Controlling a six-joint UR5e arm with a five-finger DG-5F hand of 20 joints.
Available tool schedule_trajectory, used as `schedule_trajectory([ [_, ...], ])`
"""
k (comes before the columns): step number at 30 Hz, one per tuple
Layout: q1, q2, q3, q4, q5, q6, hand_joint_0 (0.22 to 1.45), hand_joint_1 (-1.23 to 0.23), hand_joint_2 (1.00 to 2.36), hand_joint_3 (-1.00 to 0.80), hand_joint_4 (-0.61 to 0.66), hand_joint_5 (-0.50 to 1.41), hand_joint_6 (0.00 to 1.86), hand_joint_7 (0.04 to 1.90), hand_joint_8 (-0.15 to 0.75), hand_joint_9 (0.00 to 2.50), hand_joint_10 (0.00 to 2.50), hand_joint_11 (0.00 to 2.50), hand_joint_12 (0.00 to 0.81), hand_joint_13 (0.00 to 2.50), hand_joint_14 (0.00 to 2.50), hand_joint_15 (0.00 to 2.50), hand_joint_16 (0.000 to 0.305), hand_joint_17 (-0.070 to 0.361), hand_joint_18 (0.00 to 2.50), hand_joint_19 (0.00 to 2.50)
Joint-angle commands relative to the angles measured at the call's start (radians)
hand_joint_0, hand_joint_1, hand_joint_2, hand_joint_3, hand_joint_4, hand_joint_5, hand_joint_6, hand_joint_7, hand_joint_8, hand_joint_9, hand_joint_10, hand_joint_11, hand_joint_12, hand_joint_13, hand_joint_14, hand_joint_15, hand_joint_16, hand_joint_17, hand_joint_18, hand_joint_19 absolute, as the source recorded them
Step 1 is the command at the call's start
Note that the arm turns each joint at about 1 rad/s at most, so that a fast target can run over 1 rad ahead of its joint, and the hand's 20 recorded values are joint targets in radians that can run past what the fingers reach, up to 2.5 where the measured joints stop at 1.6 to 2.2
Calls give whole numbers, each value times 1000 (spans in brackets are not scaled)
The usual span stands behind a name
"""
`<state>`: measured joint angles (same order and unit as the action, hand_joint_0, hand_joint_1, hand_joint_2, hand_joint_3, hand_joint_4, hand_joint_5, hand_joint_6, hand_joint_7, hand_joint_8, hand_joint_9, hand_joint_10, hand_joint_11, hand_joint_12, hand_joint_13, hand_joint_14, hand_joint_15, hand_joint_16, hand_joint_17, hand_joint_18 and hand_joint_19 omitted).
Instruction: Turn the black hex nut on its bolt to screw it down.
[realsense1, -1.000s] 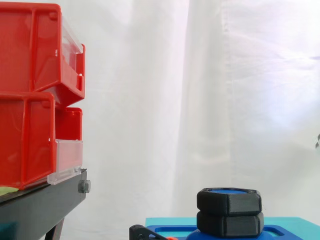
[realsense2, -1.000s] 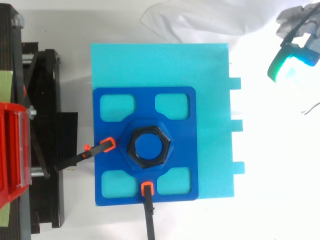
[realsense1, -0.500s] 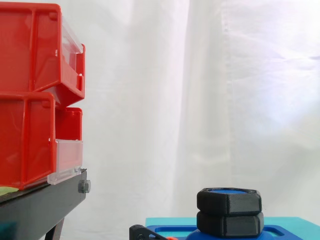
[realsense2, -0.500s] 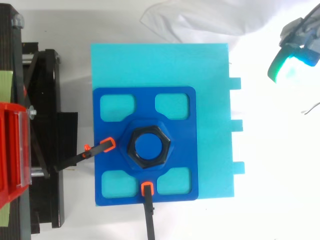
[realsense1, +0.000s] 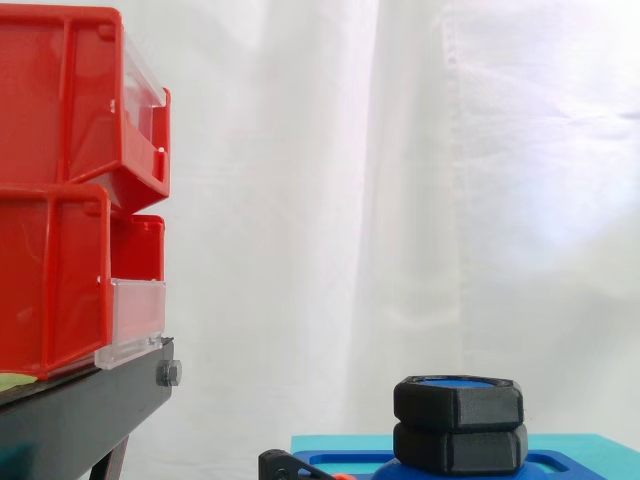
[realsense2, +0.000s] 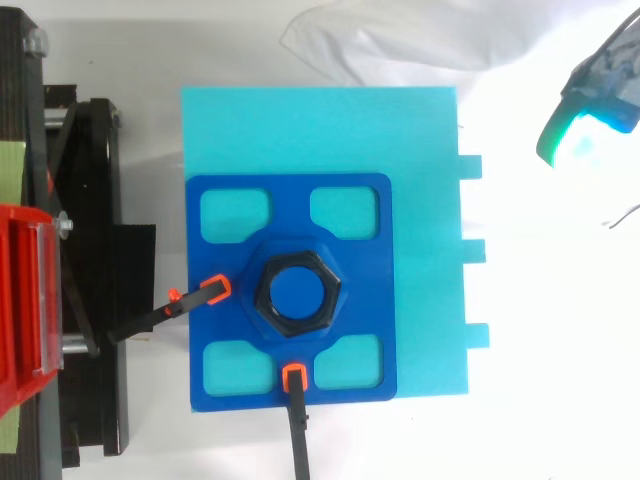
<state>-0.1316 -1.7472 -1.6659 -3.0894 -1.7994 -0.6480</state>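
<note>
The black hex nut (realsense1: 458, 402) sits on its blue bolt (realsense2: 297, 291), with a second black hex shape directly under it in the side view. From above, the nut (realsense2: 268, 296) rings the bolt at the middle of a dark blue plate (realsense2: 355, 250) on a cyan base (realsense2: 320, 130). My hand (realsense2: 598, 95) is at the far upper right in the top view, well off the base and far from the nut, with a cyan-green glow on it. Nothing touches the nut.
Two black clamps with orange tips (realsense2: 212, 291) (realsense2: 294, 378) grip the blue plate from the left and the front. Red bins (realsense1: 60, 200) stack on a black stand (realsense1: 80, 420) to the left. A white curtain hangs behind.
My hand has stayed in place near the top view's edge. The small piece at the side view's right edge is gone. The nut has not moved.
</note>
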Motion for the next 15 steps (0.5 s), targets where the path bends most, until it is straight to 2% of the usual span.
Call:
schedule_trajectory([
  [1, 0, 0, 0, 0, 0, -1, 496, -258, 1000, -500, 169, -203, 501, 662, 275, 463, 3, 141, 327, 454, 10, 283, 51, 116, 217, 616],
  [15, 0, 0, 2, 0, 0, -1, 497, -270, 1000, -500, 173, -197, 501, 664, 271, 500, 4, 166, 316, 450, 11, 304, 47, 105, 168, 652],
])
